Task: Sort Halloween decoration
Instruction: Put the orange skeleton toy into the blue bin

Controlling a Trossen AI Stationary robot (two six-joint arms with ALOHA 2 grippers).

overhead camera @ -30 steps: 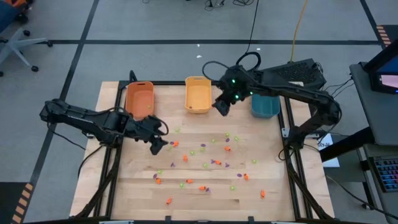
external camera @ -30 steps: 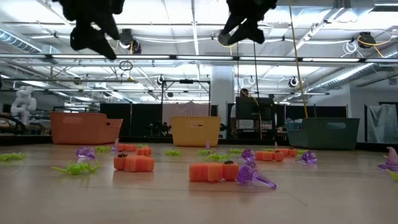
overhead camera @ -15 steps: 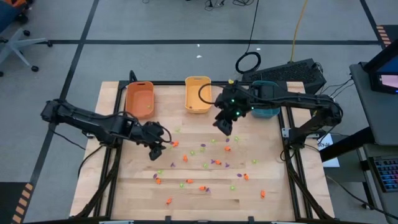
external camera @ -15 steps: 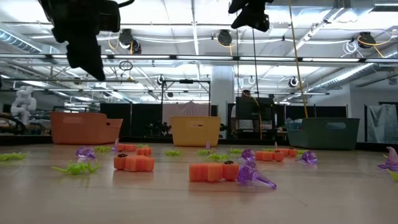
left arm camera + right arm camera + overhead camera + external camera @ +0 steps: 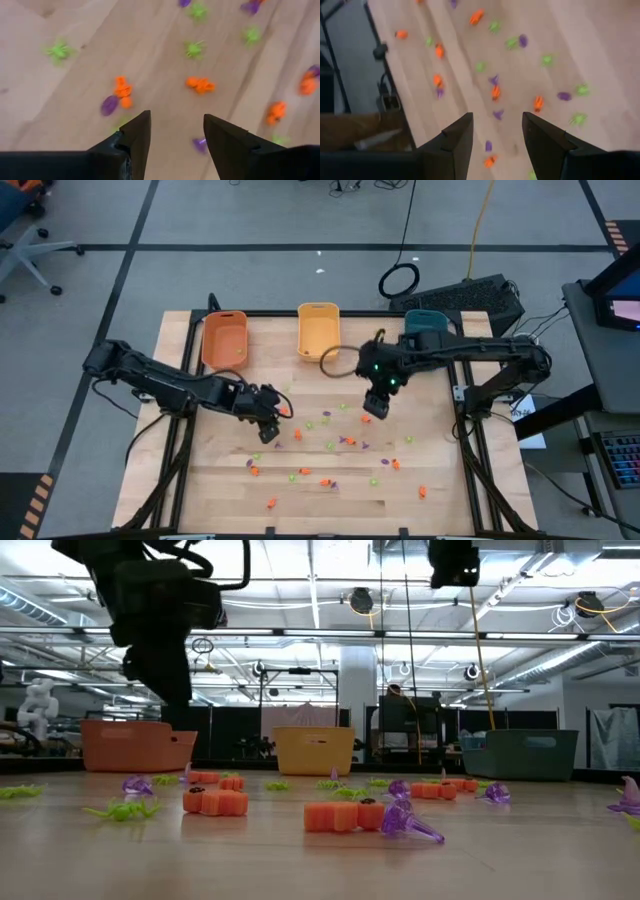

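Across the middle of the high view lies the wooden table (image 5: 210, 480), and along its upper edge stand three bins: the orange bin (image 5: 224, 340) at upper left, the yellow bin (image 5: 318, 331) at upper centre, and the teal bin (image 5: 426, 326) at upper right, partly under the right arm. What they hold cannot be made out from these views.

Below the bins, the Halloween decoration (image 5: 330, 445) lies loose over the centre and lower half of the board: orange, light green and purple trinkets all mixed together, none grouped by colour. Judging by that spread, the sorting has most of its work ahead, with dozens of pieces left to lift and carry to a bin.

Left of centre, the left gripper (image 5: 266, 424) hangs over the left fringe of the scatter. Its wrist view shows the fingers parted with bare wood between them and nothing held; an orange trinket (image 5: 200, 84) and a purple trinket (image 5: 109, 105) lie just ahead of the tips.

Right of centre, the right gripper (image 5: 375, 404) hovers above the upper part of the scatter. Its wrist view likewise shows fingers apart and empty, with a small purple piece (image 5: 488, 146) on the board below them.
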